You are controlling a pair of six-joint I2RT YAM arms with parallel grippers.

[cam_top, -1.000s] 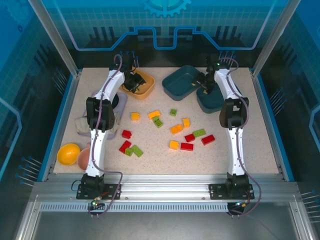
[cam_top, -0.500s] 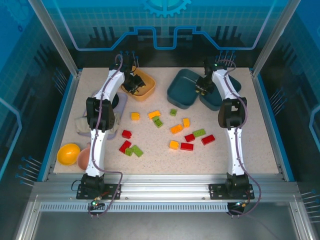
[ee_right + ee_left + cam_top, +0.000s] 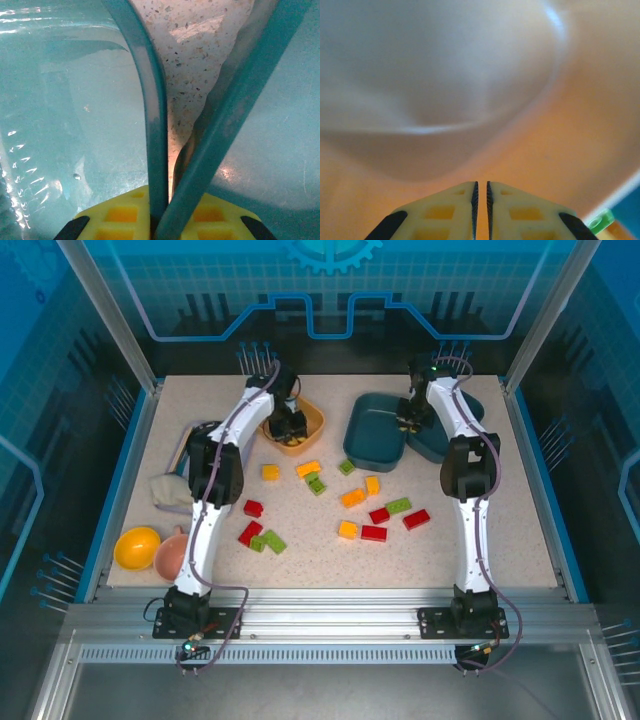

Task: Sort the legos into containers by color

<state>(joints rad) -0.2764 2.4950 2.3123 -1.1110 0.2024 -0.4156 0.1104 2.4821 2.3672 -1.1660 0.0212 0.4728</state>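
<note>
1. The left gripper (image 3: 287, 427) sits farther right and nearer the loose legos (image 3: 374, 533) than a second ago. Its jaws, partly apart then, are now together.
2. The yellow-orange tub (image 3: 312, 418) has shifted with it, right and toward the near edge.
3. The right gripper (image 3: 408, 420), open a second ago, is now clamped on the rim of the left-hand teal tub (image 3: 370, 440).
4. That tub lies nearer the legos than before, and the right-hand teal tub (image 3: 462, 420) lies farther right.
</note>
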